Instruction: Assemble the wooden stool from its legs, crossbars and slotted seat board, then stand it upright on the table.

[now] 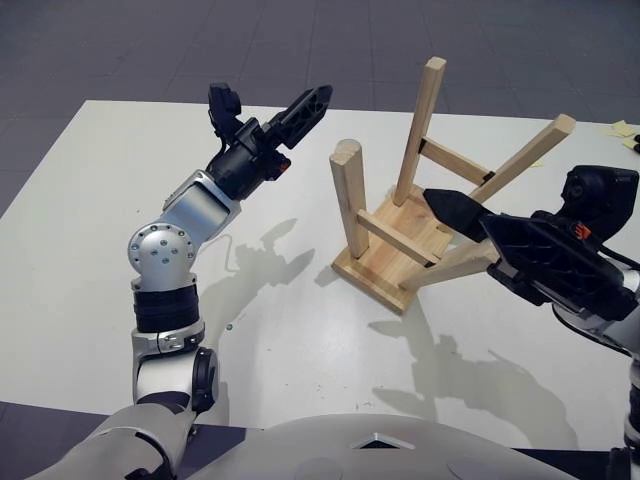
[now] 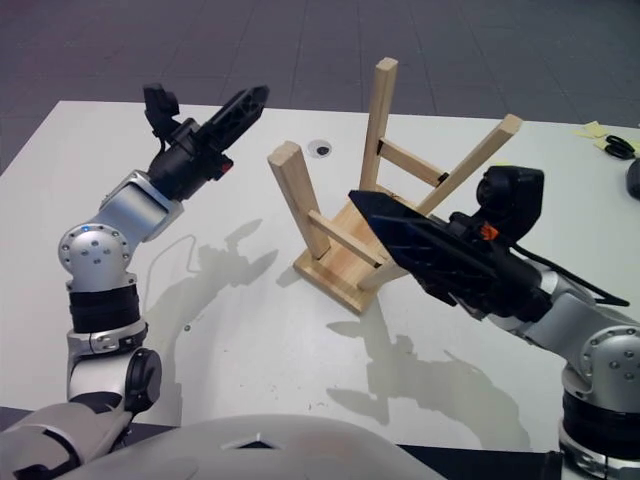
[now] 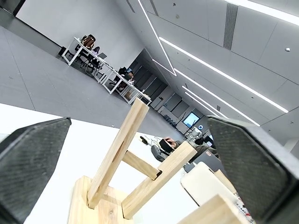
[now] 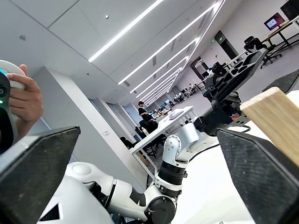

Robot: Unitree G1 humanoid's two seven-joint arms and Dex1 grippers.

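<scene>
**A:** The stool (image 1: 400,240) looked fully built: four legs, crossbars slotted in, seat board (image 1: 385,278) fitted. But it lay the wrong way up. The seat board was down on the counter (image 1: 120,200), lying flat, with the legs fanning into the air.

**B:** So I'd say only the last step was open, standing it upright. Where were the pincers?

**A:** The left pincer (image 1: 308,104) hung above the counter just beside the stool's nearest leg (image 1: 349,200), apart from it. Its wrist camera showed the pads spread wide with nothing between them. The right pincer (image 1: 455,225) sat high against the stool's other side. It was spread too, with the end of a leg (image 4: 275,119) just inside one pad. I couldn't tell whether it was touching.

**B:** And what did the next move call for?

**A:** My read was a firm pinch on a leg or a crossbar (image 1: 395,238) from each side. Then the stool had to roll over so the feet came down and the seat went up. With one grip alone it would likely swing.

**B:** Was there room for that?

**A:** Plenty on the left-pincer side of the stool, and in front of it toward the robot, all bare white surface. Behind the stool was tighter, with the leg tips leaning out toward the counter's far edge. Yellow notes (image 1: 622,128) lay beyond the stool on the right-pincer side. Turning it toward the robot looked the safer way.
</scene>
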